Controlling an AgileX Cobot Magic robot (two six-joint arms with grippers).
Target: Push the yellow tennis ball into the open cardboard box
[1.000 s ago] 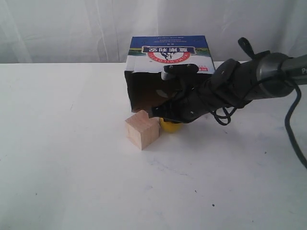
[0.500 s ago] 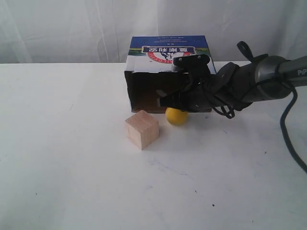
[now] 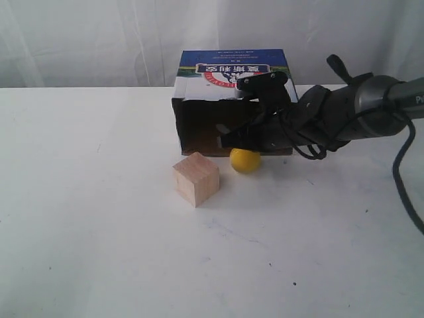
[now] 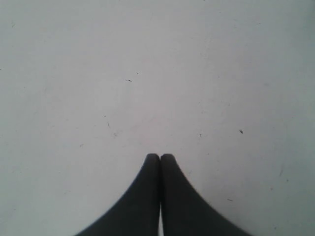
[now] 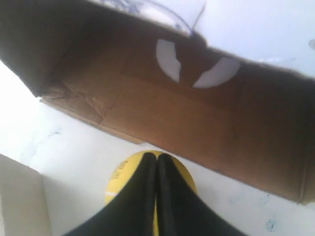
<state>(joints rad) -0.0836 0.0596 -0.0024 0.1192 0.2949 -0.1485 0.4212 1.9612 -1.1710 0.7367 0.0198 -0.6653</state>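
- Currently the ball (image 3: 245, 160) sits on the desk (image 3: 99, 252) just outside the box (image 3: 232, 69) mouth, near the cube (image 3: 196, 179).
- Over it, the right claw (image 5: 157, 156) is closed and empty.
- Elsewhere the left claw (image 4: 160, 156) is closed and empty.

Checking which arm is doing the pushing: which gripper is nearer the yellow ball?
Right. The right gripper, shut, sits at the yellow tennis ball before the open cardboard box; the left gripper, shut, is over table, no ball in view.

On open cardboard box (image 3: 218, 58) top: upside-down white Chinese characters (image 3: 232, 68), red-and-white logo (image 3: 224, 79) (lettering too small to read).
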